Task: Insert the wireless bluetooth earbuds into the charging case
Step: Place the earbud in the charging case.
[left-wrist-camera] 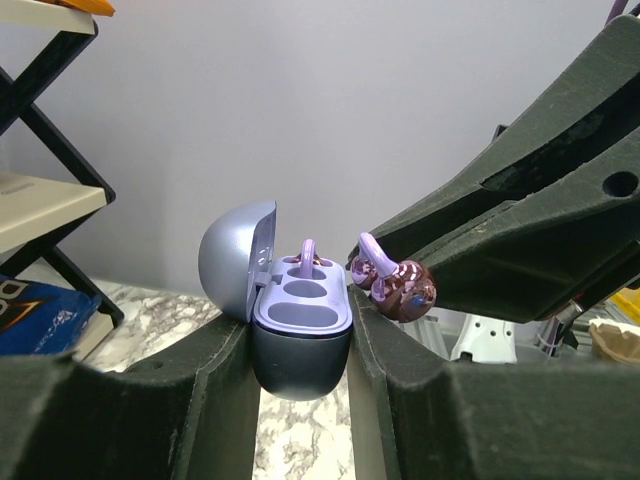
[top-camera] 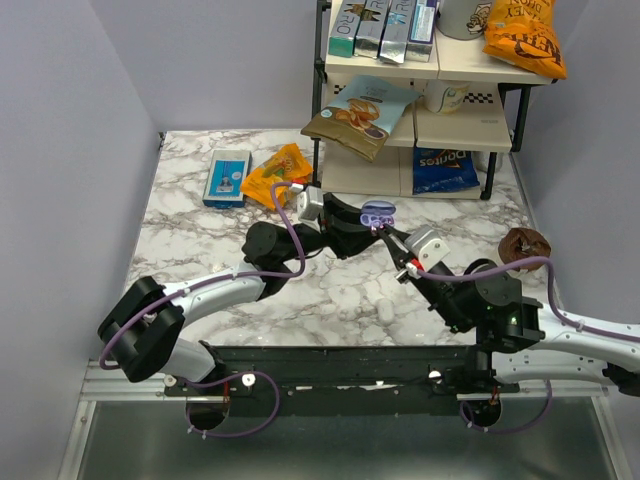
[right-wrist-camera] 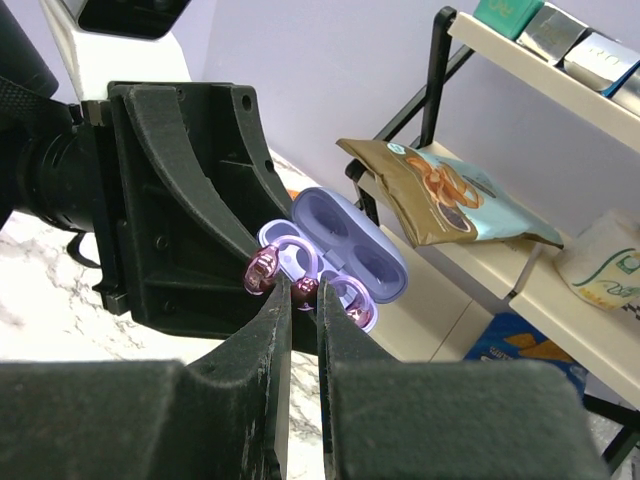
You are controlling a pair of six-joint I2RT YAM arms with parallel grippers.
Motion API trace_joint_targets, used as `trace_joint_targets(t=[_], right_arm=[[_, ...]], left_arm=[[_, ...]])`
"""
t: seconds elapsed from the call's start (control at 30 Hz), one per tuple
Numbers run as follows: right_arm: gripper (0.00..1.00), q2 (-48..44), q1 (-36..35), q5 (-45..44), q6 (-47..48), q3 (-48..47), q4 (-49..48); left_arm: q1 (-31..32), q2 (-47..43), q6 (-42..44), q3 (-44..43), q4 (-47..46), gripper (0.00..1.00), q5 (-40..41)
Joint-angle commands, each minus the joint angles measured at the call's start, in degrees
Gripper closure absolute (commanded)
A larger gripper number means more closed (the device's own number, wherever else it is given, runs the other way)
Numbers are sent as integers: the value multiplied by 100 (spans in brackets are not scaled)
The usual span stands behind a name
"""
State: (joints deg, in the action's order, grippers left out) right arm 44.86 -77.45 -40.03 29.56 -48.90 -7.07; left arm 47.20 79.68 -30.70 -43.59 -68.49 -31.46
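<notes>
My left gripper (left-wrist-camera: pixel 300 335) is shut on the lilac charging case (left-wrist-camera: pixel 300 365) and holds it above the table with the lid (left-wrist-camera: pixel 235 260) swung open. One purple earbud (left-wrist-camera: pixel 308 256) sits in the far slot of the case. My right gripper (right-wrist-camera: pixel 304 292) is shut on the other earbud (right-wrist-camera: pixel 262 270), held right at the case's rim, its loop over the near slot. In the left wrist view this earbud (left-wrist-camera: pixel 395 285) hangs beside the case's right edge under the right fingers (left-wrist-camera: pixel 500 230). From above, the case (top-camera: pixel 377 212) lies between both grippers at the table's centre-back.
A black-framed shelf rack (top-camera: pixel 505 125) with snack bags stands at the back right. A blue box (top-camera: pixel 227 177) and an orange bag (top-camera: pixel 275 175) lie at the back left. A brown round item (top-camera: pixel 523 245) sits on the right, and a small white piece (top-camera: pixel 385 311) near the front.
</notes>
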Motion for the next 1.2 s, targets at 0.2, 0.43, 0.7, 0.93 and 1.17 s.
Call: trace_joint_targets(t=[0.2, 0.43, 0.7, 0.93, 1.17], right_arm=[[99, -293, 28, -84, -73, 65, -93], [99, -136, 28, -216, 76, 144, -198], [99, -21, 28, -154, 313, 162, -409], [99, 84, 28, -145, 428, 118, -444], [99, 198, 37, -101, 437, 100, -295]], left_arm=[[132, -58, 354, -62, -42, 100, -150], [132, -84, 398, -114, 28, 100, -97], [140, -67, 451, -281, 512, 100, -141], [140, -58, 442, -281, 530, 100, -132], [176, -75, 503, -308, 521, 100, -176]])
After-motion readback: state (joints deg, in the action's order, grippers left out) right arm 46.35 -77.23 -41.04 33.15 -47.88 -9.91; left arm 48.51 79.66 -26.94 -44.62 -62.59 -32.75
